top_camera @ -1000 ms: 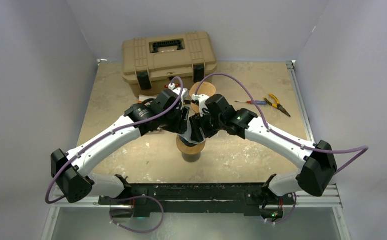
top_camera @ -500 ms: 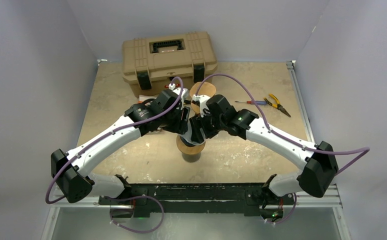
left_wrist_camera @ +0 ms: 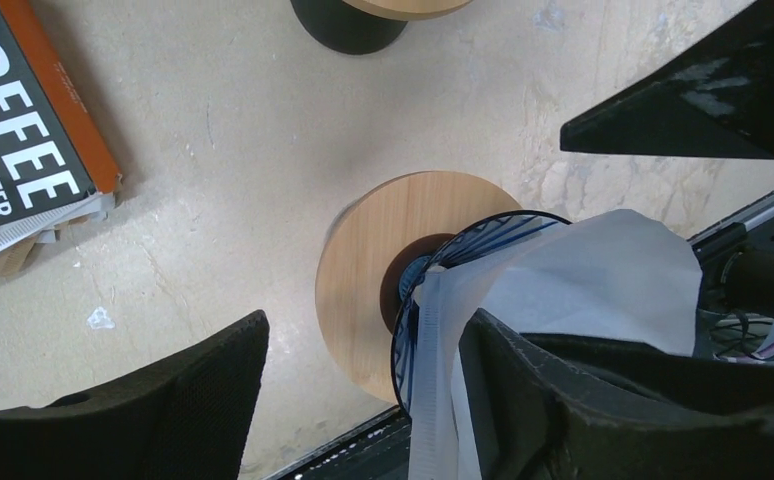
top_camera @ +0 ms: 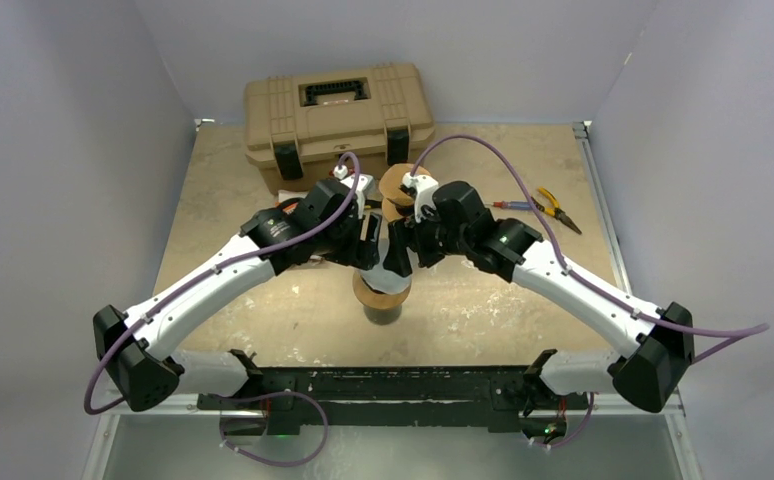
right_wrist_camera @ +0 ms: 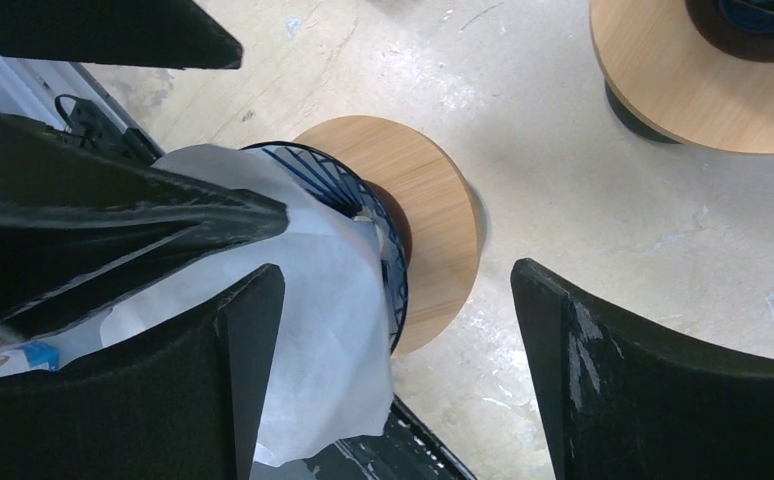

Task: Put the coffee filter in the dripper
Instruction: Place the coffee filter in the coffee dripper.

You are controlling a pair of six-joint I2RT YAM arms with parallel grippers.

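Filter (left_wrist_camera: pixel 603 270): white paper cone, sits in the wire dripper (left_wrist_camera: pixel 483 232), centre of table (top_camera: pixel 523 290), nearer the near side, between both arms. Dripper stands on a round wood base (left_wrist_camera: pixel 383 250). Paper is inside the wire but rides above the rim & laps over it on one side. We judge it's not pressed home yet.

Handling: v. light, thin, soft. Creases at a touch, could tear if nipped against the wire. Only stiffish part is the crimped seam (left_wrist_camera: pixel 433 400). Best hold, we reckon: top free edge or seam, light pinch. To seat it, push inside w/ a fingertip rather than grab.

Direction: tip down in the dripper, mouth up. Long axis approx upright, maybe leaning a bit toward the near edge, but wrist views are too oblique to be sure. Seam runs top to bottom on the left arm's side.

Left gripper (left_wrist_camera: pixel 363 345): jaws well apart, nothing pinched. Seam lies just beside the inner face of one finger, other finger clear.

Right gripper (right_wrist_camera: pixel 398 290): jaws wider, gap shows some paper, wire rim, wood base & table, holds nothing. One finger hangs over the paper; can't tell if they touch.

Risk: paper could cling to a finger & lift out.

Also: filter pack (left_wrist_camera: pixel 23 150) far-left of dripper, second dripper (right_wrist_camera: pixel 683 80) beyond, toolbox (top_camera: pixel 338 110) at far edge.
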